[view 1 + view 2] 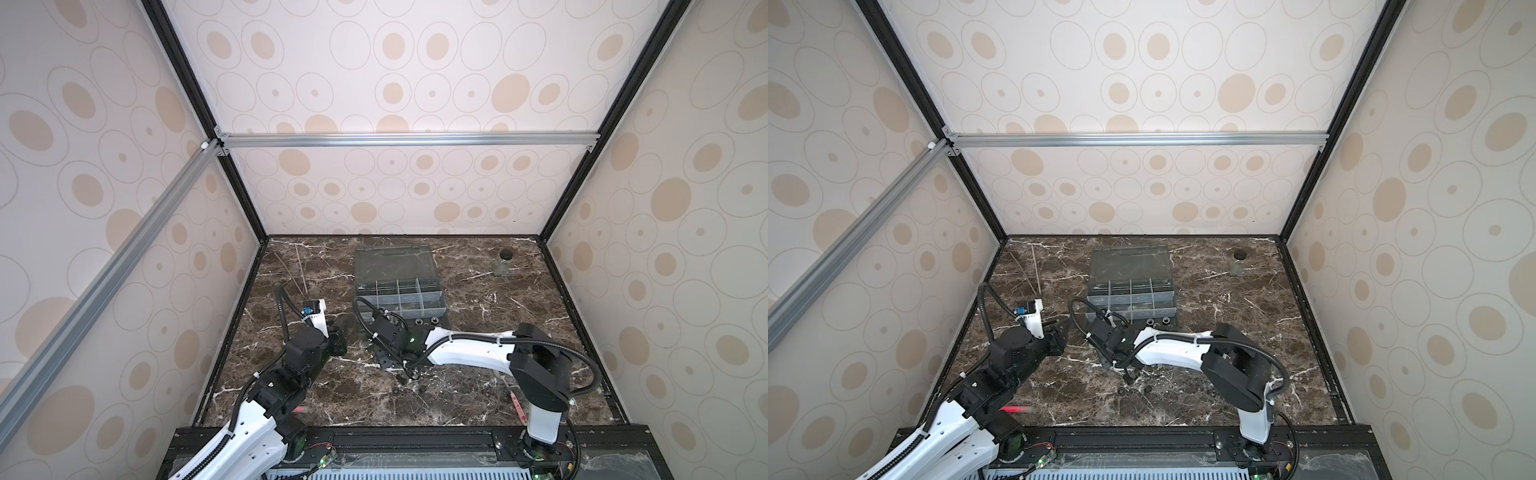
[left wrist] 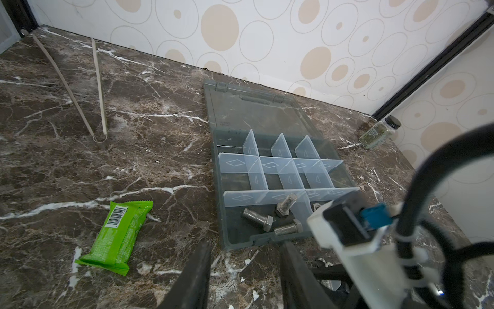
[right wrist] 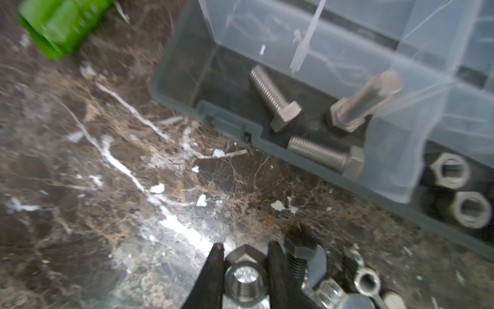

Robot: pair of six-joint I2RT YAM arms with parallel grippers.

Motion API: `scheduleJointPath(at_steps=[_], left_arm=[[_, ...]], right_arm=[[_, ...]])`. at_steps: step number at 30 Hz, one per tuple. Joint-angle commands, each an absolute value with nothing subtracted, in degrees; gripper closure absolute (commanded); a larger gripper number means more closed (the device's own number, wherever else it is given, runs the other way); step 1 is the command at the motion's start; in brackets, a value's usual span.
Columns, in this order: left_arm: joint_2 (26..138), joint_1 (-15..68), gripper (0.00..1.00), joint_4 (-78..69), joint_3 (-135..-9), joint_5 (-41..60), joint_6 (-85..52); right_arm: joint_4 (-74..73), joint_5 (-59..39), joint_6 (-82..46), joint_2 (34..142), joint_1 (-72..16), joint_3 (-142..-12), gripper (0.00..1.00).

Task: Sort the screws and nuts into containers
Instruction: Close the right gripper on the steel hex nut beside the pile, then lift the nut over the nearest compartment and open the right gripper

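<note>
Right claw [image 3: 245, 247] is pinched on a silver nut [image 3: 246, 278], one finger on each flank and the threaded hole facing back at the wrist camera; whether the nut is clear of the tabletop [image 3: 107, 187] I cannot tell. A dark screw [image 3: 302, 256] and other loose bits lie just beside the fingers, so my judgement is that the lift should go straight up before any sideways travel, or the neighbours may be dragged along. Next outward is the near wall of the organizer box [image 3: 267, 139]. The corner compartment [image 2: 235, 227] behind it already holds three silver screws [image 3: 275, 99], and the one next to it looks like the right target. Two nuts [image 3: 451, 170] sit in the neighbouring compartment beyond a translucent divider [image 3: 395, 166], so the release should be centred well on the nut side. It should also be low, since a drop from height could bounce the nut over the divider. Left claw [image 2: 245, 246] waits short of the box's near edge with its fingers spread and nothing between them, and it is best kept out of the carrying path.
</note>
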State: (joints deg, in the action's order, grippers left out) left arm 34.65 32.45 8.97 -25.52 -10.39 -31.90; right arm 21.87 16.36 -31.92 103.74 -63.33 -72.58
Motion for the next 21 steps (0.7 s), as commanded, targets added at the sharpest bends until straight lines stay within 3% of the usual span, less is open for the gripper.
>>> scheduleJointPath(at_steps=[1,9,21], left_arm=[[35.2,31.97,0.58,8.99,-27.07,-8.34,-30.44],[39.68,31.96,0.58,7.41,-27.18,-4.64,-29.77],[40.35,31.9,0.58,3.45,-24.61,0.17,-29.45]], right_arm=[[23.71,21.25,-31.17,99.01,-62.49,-72.77,0.78],[26.67,24.22,-28.85,96.39,-56.18,-72.86,0.78],[24.9,18.5,-27.77,100.55,-47.37,-73.83,0.77]])
